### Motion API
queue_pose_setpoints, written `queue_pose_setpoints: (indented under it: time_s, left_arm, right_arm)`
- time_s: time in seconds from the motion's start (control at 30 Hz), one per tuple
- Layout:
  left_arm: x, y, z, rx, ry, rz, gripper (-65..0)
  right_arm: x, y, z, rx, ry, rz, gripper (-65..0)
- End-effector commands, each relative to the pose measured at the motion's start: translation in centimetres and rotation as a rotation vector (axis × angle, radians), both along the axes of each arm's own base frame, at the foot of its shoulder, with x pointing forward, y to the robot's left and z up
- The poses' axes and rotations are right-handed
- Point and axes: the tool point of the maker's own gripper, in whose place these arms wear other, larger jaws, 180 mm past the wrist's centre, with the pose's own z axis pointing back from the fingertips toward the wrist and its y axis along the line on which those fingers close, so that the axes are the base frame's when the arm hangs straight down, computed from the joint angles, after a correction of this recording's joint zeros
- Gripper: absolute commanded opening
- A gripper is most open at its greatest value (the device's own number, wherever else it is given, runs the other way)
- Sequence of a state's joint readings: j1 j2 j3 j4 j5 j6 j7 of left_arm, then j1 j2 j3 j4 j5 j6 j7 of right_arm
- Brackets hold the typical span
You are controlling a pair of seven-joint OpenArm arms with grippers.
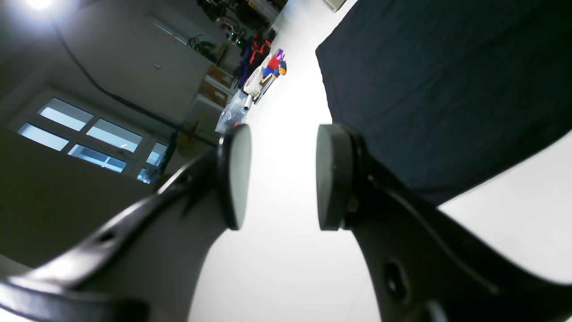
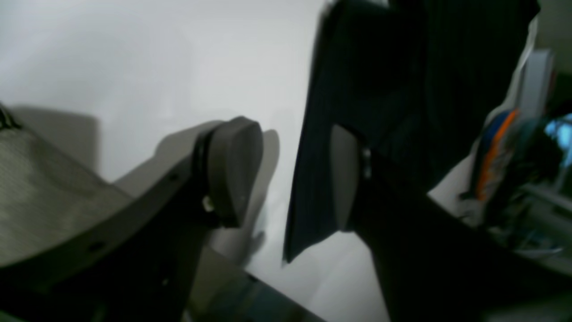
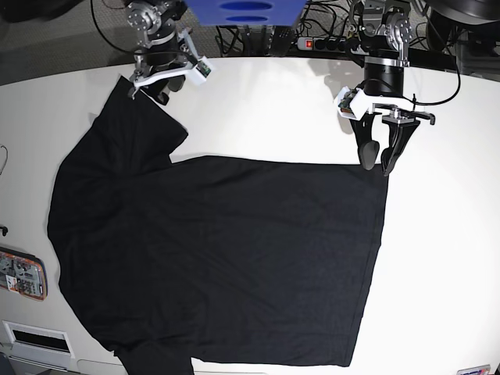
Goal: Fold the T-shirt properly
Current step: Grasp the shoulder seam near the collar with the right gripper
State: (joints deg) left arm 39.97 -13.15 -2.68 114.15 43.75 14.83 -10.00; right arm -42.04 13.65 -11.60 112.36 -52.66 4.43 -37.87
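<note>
The black T-shirt (image 3: 219,258) lies spread flat on the white table (image 3: 266,101), one sleeve reaching toward the back left. My left gripper (image 3: 377,160) is held at a slant well above the shirt's back right corner. In the left wrist view its pads (image 1: 237,176) stand apart over bare table, and the T-shirt (image 1: 447,89) lies to their right. My right gripper (image 3: 148,92) hovers at the back left over the sleeve edge. The right wrist view is blurred; the right gripper (image 2: 295,172) is open, with the T-shirt's edge (image 2: 393,89) running under the right finger (image 2: 344,179). Nothing is held.
An orange-and-white object (image 3: 22,273) sits at the table's left edge, with a white label plate (image 3: 35,337) below it. A power strip (image 3: 316,43) and cables run along the back. Coloured clutter (image 1: 263,76) stands beyond the table's far end in the left wrist view.
</note>
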Motion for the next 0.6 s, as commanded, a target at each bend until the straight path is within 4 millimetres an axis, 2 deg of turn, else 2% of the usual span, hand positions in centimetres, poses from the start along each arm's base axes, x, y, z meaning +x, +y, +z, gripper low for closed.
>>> queue_pose_setpoints:
  time_s: [0.0, 0.13, 0.57]
  left_arm:
    - [0.04, -0.03, 1.01, 0.004, -0.039, -0.002, -42.0]
    - [0.04, -0.03, 1.01, 0.004, -0.039, -0.002, -42.0]
    - [0.52, -0.02, 1.35, 0.004, -0.055, -0.002, -42.0]
  right_arm:
    - [0.35, -0.26, 0.6, 0.005, -0.025, -0.008, -37.2]
    - [0.48, -0.94, 0.6, -0.004, -0.027, -0.024, -37.3]
    - [0.39, -0.99, 0.37, -0.005, -0.02, -0.024, -37.3]
